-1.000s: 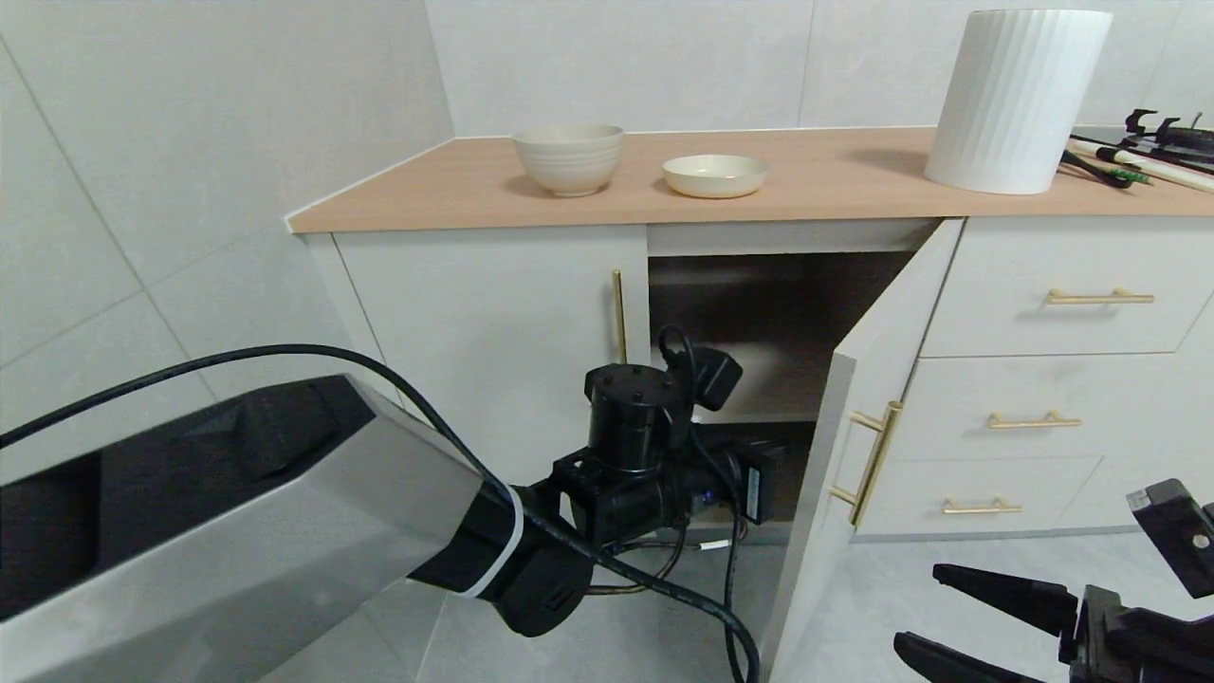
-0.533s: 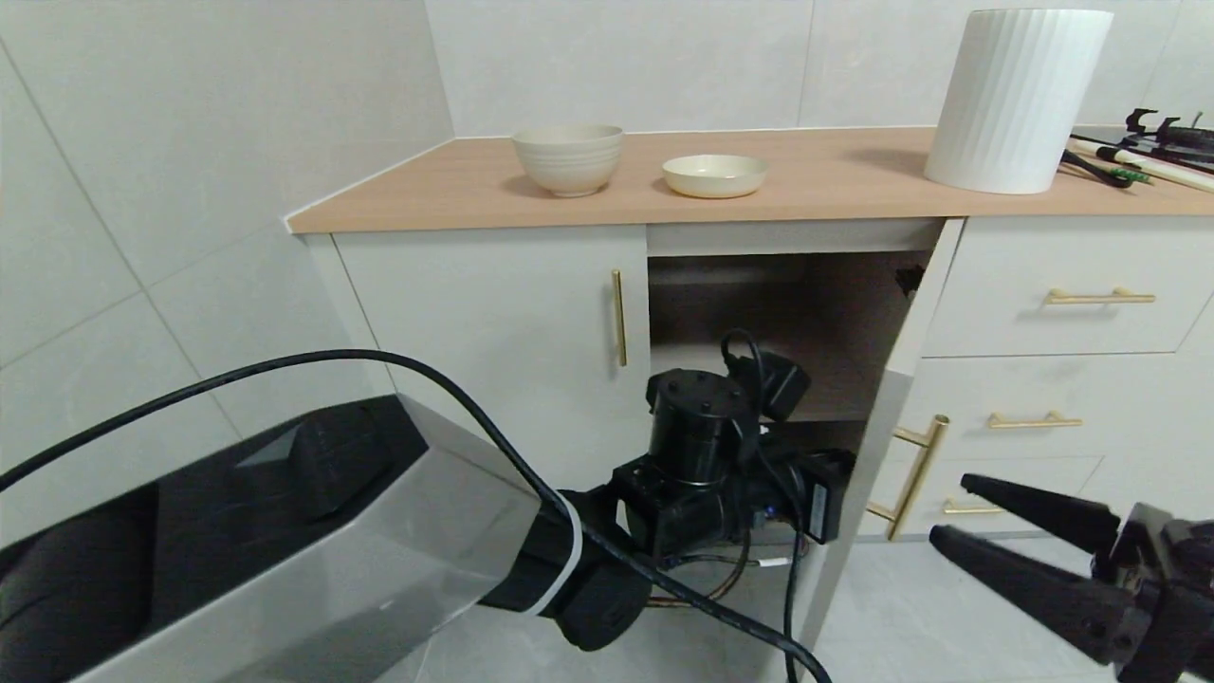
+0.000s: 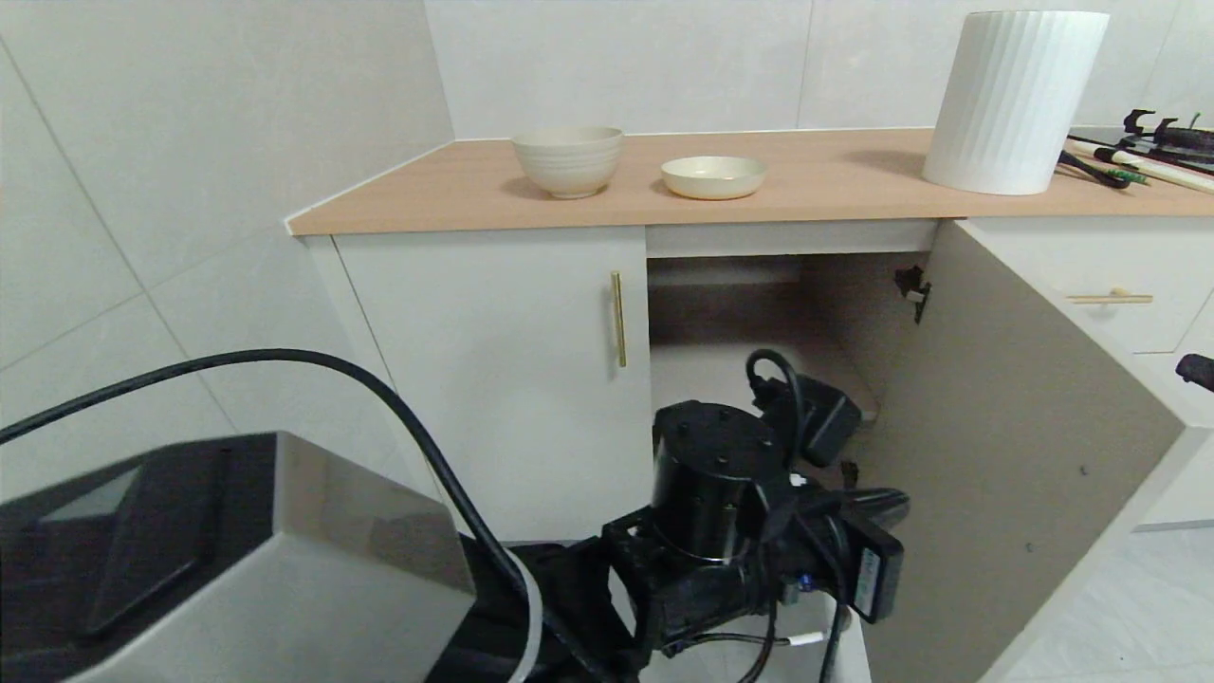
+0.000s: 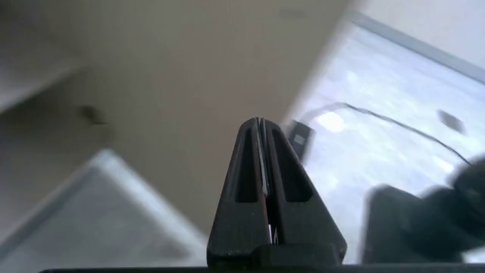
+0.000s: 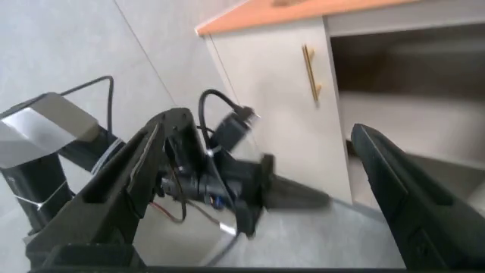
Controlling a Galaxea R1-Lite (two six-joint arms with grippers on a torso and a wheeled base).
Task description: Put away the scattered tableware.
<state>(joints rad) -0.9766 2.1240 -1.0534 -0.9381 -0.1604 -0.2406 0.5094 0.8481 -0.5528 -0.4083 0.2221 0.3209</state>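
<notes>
A ribbed cream bowl (image 3: 567,159) and a shallow cream dish (image 3: 713,176) stand on the wooden counter (image 3: 835,180). Below them the cabinet's right door (image 3: 1024,446) stands wide open, showing an inner shelf (image 3: 749,365). My left gripper (image 3: 890,497) is low in front of the opening, shut with nothing in it, its tips (image 4: 259,125) close to the door's inner face. The right wrist view shows it too, as the left gripper (image 5: 299,197). My right gripper (image 5: 258,133) is open and empty; one black tip (image 3: 1195,370) shows past the door's edge.
A tall white ribbed container (image 3: 1015,100) stands on the counter's right part, with chopsticks and utensils (image 3: 1133,156) beyond it. The left door (image 3: 493,370) is closed, with a gold handle (image 3: 617,318). Drawers (image 3: 1110,298) sit behind the open door. Tiled wall on the left.
The cabinet door has swung from half open to wide open. My left arm has moved right. The right gripper has left the lower right of the head view.
</notes>
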